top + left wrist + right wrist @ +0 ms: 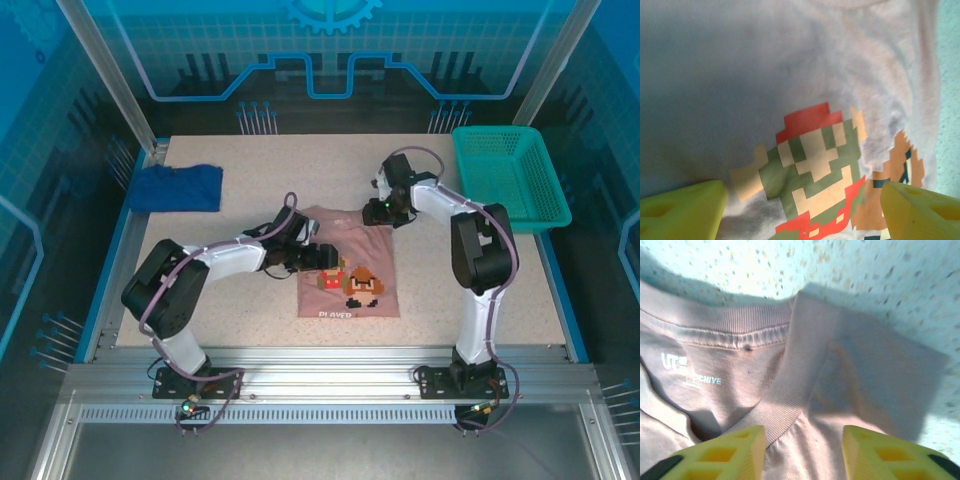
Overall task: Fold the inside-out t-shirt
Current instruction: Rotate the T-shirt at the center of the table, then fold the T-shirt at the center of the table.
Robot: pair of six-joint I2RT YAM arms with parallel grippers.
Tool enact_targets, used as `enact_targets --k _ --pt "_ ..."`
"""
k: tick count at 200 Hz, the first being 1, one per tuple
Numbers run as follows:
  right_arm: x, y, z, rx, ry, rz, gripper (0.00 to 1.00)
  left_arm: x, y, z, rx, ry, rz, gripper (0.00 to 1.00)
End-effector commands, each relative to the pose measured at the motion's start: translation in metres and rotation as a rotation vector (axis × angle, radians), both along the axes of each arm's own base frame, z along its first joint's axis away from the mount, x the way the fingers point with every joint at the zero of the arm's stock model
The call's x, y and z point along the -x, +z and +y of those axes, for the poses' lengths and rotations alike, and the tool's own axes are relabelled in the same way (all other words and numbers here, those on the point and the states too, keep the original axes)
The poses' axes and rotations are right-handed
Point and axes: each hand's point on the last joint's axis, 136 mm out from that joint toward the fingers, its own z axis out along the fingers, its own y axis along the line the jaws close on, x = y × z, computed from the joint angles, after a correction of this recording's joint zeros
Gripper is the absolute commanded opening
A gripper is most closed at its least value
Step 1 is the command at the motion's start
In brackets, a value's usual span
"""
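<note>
While the shirt (352,290) lay mid-way across the table (220,300), left gripper (800,200) hung open astride the print (812,170); right gripper (802,445) stood open over the collar (790,390), probably poised for a fold.

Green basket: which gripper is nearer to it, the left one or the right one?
Right. The right gripper is at the collar of the shirt, left of the basket in the top view. The left gripper is farther away, over the shirt's printed picture.
</note>
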Motion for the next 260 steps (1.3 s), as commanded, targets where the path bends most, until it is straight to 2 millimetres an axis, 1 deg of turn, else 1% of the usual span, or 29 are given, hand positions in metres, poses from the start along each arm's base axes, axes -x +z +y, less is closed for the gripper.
enact_targets --k 1,17,27,38,57,67,80,96,118,144,160,179,191,208,234,260 --pt "-0.003 0.024 -0.026 0.079 0.0 -0.064 0.55 -0.04 0.024 0.032 -0.023 0.131 -0.077 0.83" --pt "-0.007 0.02 -0.036 0.093 -0.014 -0.052 0.65 -0.068 0.021 0.05 -0.041 0.188 -0.067 0.84" --pt "-0.012 0.017 -0.04 0.104 -0.022 -0.052 0.7 -0.083 0.015 0.057 -0.062 0.199 -0.055 0.85" --pt "-0.017 0.01 -0.044 0.1 -0.029 -0.031 0.75 -0.097 0.007 0.064 -0.092 0.206 -0.03 0.85" --pt "-0.022 0.0 -0.042 0.077 -0.021 -0.001 0.78 -0.114 -0.001 0.073 -0.119 0.214 -0.018 0.87" --pt "-0.024 -0.004 -0.04 0.072 -0.012 0.012 0.78 -0.12 -0.006 0.076 -0.123 0.213 -0.003 0.87" --pt "-0.025 -0.006 -0.033 0.042 0.006 0.022 0.78 -0.125 -0.01 0.077 -0.135 0.201 0.009 0.87" --pt "-0.025 -0.011 -0.026 0.008 0.017 0.042 0.78 -0.128 -0.015 0.071 -0.126 0.173 0.02 0.87" --pt "-0.023 -0.022 -0.023 -0.004 0.017 0.073 0.76 -0.128 -0.022 0.065 -0.11 0.147 0.048 0.86" --pt "-0.018 -0.03 -0.015 -0.03 0.027 0.099 0.73 -0.127 -0.027 0.056 -0.071 0.124 0.068 0.81" --pt "-0.013 -0.034 -0.008 -0.042 0.036 0.119 0.7 -0.125 -0.03 0.051 -0.056 0.11 0.075 0.77" --pt "-0.008 -0.039 -0.006 -0.043 0.033 0.135 0.67 -0.122 -0.034 0.045 -0.034 0.1 0.093 0.72" --pt "-0.006 -0.038 -0.005 -0.049 0.033 0.134 0.65 -0.12 -0.036 0.042 -0.023 0.095 0.1 0.69" --pt "-0.003 -0.036 0.003 -0.084 0.041 0.142 0.61 -0.117 -0.036 0.037 -0.001 0.088 0.105 0.63" --pt "-0.003 -0.035 0.009 -0.104 0.041 0.144 0.55 -0.117 -0.035 0.032 0.016 0.08 0.104 0.55" --pt "-0.006 -0.038 0.008 -0.098 0.027 0.145 0.48 -0.116 -0.043 0.033 0.01 0.086 0.115 0.45"
